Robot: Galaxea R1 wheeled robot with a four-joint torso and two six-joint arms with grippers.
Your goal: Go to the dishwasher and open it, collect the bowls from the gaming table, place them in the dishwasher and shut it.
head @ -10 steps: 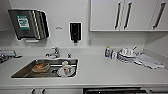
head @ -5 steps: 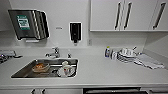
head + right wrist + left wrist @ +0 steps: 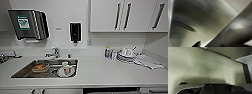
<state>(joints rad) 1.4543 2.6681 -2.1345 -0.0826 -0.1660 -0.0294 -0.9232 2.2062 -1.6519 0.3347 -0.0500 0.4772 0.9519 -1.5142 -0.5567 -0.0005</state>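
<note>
White countertop runs in front of the robot, with a steel sink holding used dishes at its left and a stack of plates at the right under wall cabinets. A dark strip below the counter edge may be the dishwasher; I cannot be sure. No bowls are collected, so I judge nearly everything remains. Whether the jaws are spread or closed, I cannot tell.

Sink left in the countertop; stacked plates right.
</note>
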